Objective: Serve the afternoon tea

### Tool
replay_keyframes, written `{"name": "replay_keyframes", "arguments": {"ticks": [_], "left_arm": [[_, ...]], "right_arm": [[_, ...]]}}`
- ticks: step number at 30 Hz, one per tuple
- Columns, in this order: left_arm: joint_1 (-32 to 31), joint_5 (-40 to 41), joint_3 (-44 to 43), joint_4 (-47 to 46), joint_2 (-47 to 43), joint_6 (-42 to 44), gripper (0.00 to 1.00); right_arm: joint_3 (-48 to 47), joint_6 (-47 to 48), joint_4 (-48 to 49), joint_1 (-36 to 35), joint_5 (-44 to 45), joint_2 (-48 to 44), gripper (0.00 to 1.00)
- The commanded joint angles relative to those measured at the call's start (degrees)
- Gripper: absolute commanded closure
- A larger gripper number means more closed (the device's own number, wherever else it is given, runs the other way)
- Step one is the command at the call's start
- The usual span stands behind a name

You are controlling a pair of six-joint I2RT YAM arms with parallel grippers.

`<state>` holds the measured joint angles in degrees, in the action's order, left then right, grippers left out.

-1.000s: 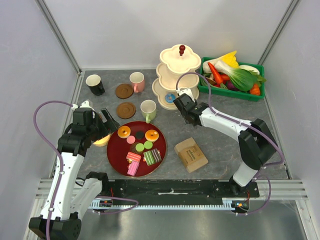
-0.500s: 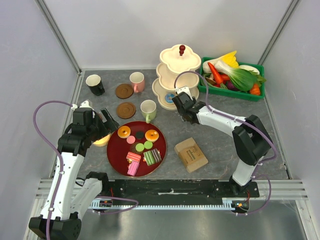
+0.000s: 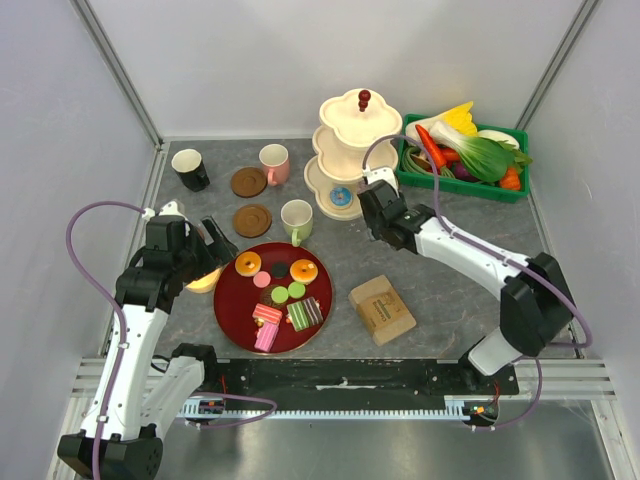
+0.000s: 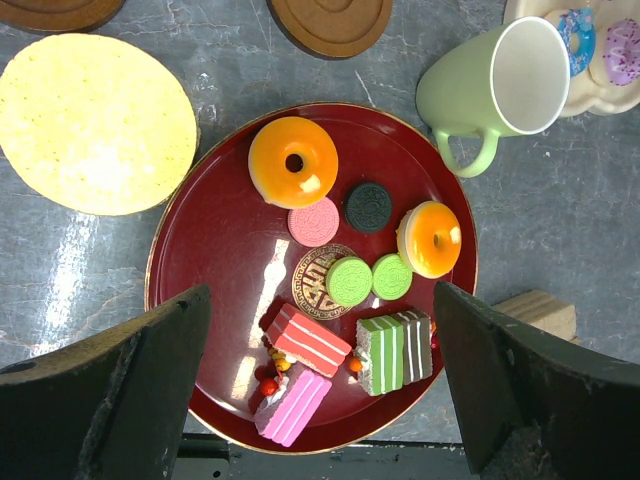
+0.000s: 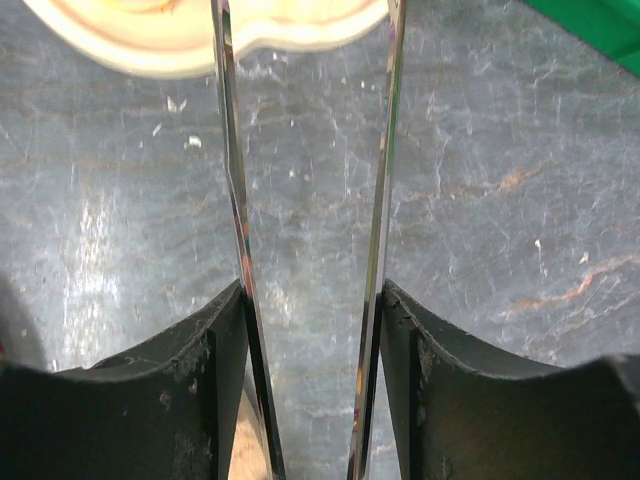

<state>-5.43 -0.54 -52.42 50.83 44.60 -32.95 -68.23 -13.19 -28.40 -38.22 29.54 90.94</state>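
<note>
Work surface: a table (image 3: 440, 325) with a grey, stone-patterned top, veined in white and brown.

Enclosure: plain pale panels form the back wall (image 3: 330, 60), left wall (image 3: 50, 150) and right wall (image 3: 605, 150). Aluminium struts (image 3: 115, 65) run along the rear corners.

Near edge: a black strip (image 3: 300, 372) lies above a slotted aluminium rail (image 3: 400, 410).

Lighting: even and diffuse, with soft glare patches on the tabletop.
</note>
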Motion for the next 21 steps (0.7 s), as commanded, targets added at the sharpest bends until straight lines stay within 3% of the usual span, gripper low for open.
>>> {"name": "replay_keyframes", "arguments": {"ticks": [1, 8, 14, 21], "left_arm": [[0.33, -0.34, -0.57, -1.43, -0.74, 1.31, 0.02], [0.33, -0.26, -0.22, -1.43, -1.09, 1.31, 0.02], [0.33, -0.26, 0.13, -1.43, -0.92, 1.05, 0.02], [0.25, -0.87, -1.01, -0.82, -2.06, 1.05, 0.02]], "right_arm": [[3.71, -3.15, -4.02, 0.16, -3.34, -5.23, 0.41], [5.56, -4.04, -10.61, -4.05, -5.02, -15.25, 0.42], [0.03, -4.21, -14.84, -17.22, -3.26, -19.48, 0.41], [-4.45, -1.76, -11.86, -28.65, -5.45, -17.82, 0.41]]}}
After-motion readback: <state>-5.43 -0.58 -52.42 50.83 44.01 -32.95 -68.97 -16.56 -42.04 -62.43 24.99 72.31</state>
